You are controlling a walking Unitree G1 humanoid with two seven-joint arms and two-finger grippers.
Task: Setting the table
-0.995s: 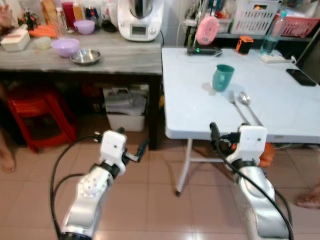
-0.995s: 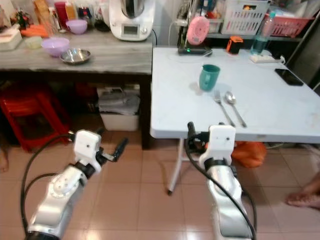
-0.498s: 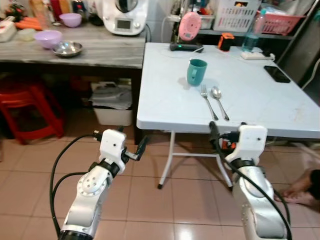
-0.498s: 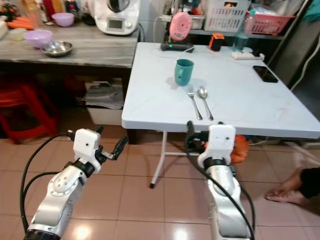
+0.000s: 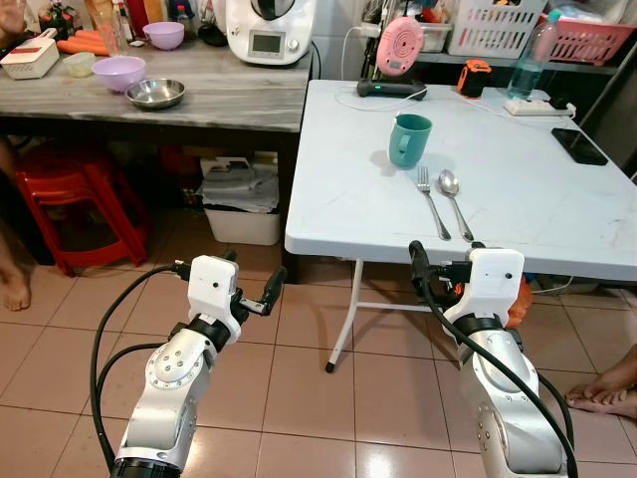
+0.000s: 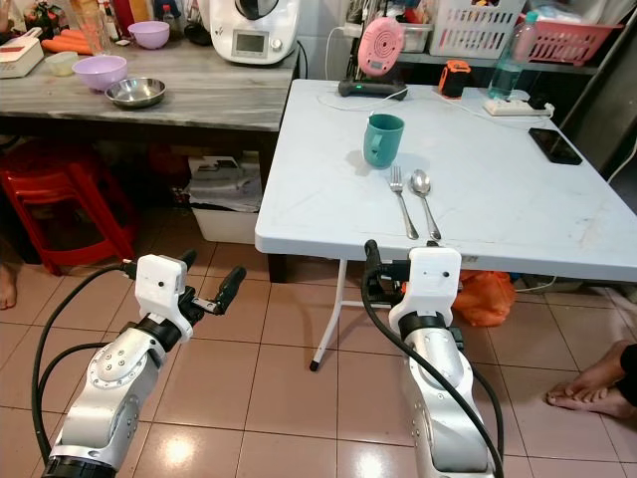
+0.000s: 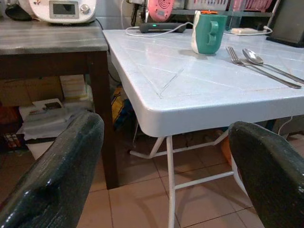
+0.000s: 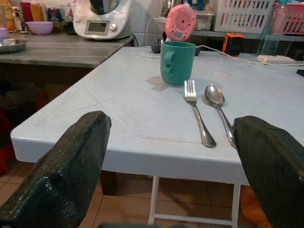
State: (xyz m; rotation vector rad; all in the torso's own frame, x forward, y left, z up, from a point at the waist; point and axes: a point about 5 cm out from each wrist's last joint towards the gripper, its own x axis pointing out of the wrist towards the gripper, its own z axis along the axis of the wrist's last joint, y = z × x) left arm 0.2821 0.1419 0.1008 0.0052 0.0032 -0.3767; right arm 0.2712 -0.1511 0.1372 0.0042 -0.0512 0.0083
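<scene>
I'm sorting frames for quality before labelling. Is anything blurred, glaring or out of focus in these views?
Left eye view: sharp, evenly lit; the teal mug casts only a soft shadow on the white table. Left wrist view: the left hand's fingers are close and soft-focused, and the table shows a mild sheen. Right wrist view: the fork and spoon are crisp, while the right hand's fingers look blurred.

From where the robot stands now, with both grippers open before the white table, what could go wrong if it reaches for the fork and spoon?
The fork and spoon lie close side by side, so the right gripper may push one while taking the other. The teal mug stands just behind them and could be knocked. The right gripper sits near the white table edge and might strike it when rising.
</scene>
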